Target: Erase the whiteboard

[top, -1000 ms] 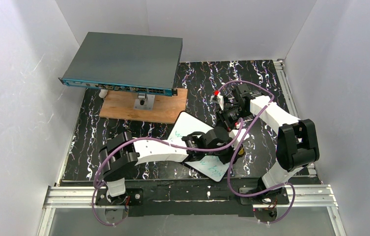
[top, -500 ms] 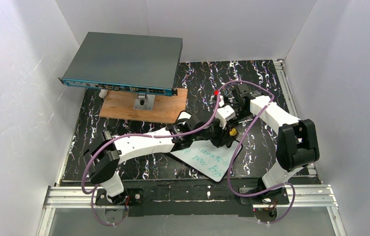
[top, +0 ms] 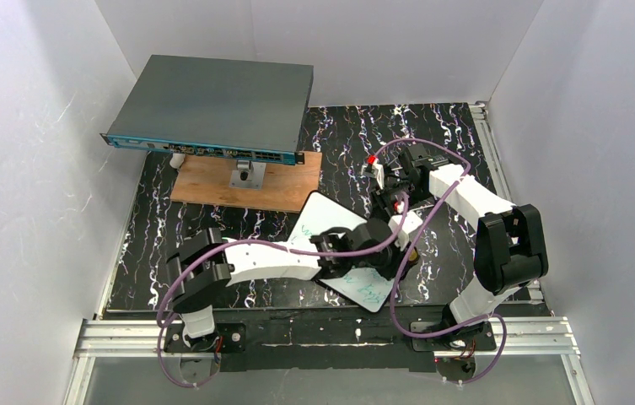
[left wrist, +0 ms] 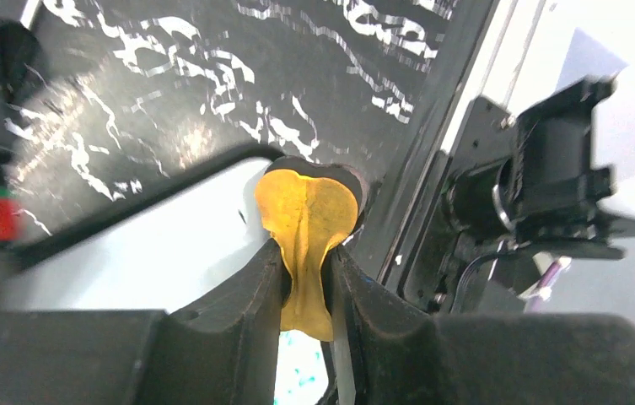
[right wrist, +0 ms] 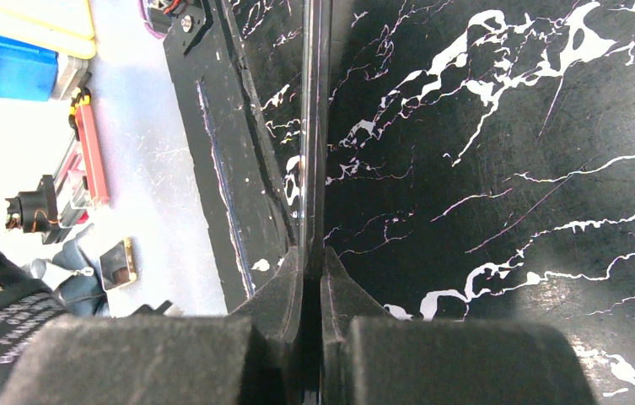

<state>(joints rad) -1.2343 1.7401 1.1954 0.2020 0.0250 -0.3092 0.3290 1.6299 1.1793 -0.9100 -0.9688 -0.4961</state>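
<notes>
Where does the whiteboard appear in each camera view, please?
Top external: whiteboard at centre, partly under the left arm.
Left wrist: white surface lower left, under the yellow pad.
Right wrist: apparently the thin edge-on strip above the right gripper.
Shared landmark: black marbled tabletop.

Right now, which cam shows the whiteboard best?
Top external: the whiteboard is nearly whole there, green writing visible, the left arm across its middle. Left wrist shows only a white corner behind the yellow pad in the left gripper. Right wrist sees it edge-on, pinched by the right gripper.
</notes>
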